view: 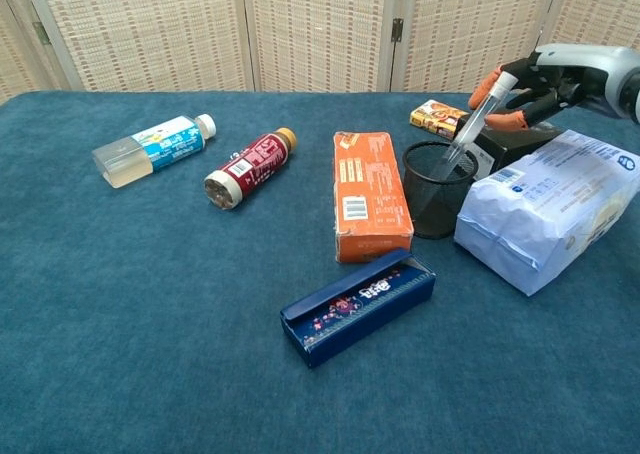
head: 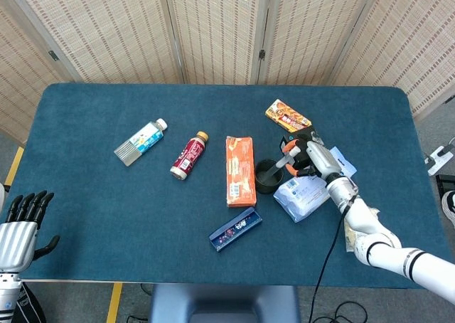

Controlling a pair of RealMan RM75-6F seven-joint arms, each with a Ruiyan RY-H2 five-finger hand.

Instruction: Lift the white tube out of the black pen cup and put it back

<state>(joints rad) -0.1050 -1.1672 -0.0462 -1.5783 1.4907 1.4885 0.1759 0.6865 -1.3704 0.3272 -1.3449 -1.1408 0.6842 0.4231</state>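
We are holding the white tube (view: 477, 120) in our right hand (view: 540, 78), pinching its upper end between orange-tipped fingers (view: 484, 82). The tube is slanting down to the left, with its lower end reaching into the mouth of the black pen cup (view: 433, 189). The cup is standing upright on the table (view: 150, 304), just beside the orange box (view: 368, 194) on its left and the white bag (view: 550, 206) on its right. A black box (view: 513, 144) is sitting behind the cup, under our right hand, and a small orange packet (view: 441, 117) is lying just beyond it.

Our left hand (head: 21, 225) is resting off the near left corner of the table, its fingers apart and holding nothing.

Further left on the table, a red bottle (view: 247, 168) and a clear bottle with a blue label (view: 153, 149) are lying on their sides. A dark blue box (view: 359, 306) is lying nearer to us, in front of the orange box.
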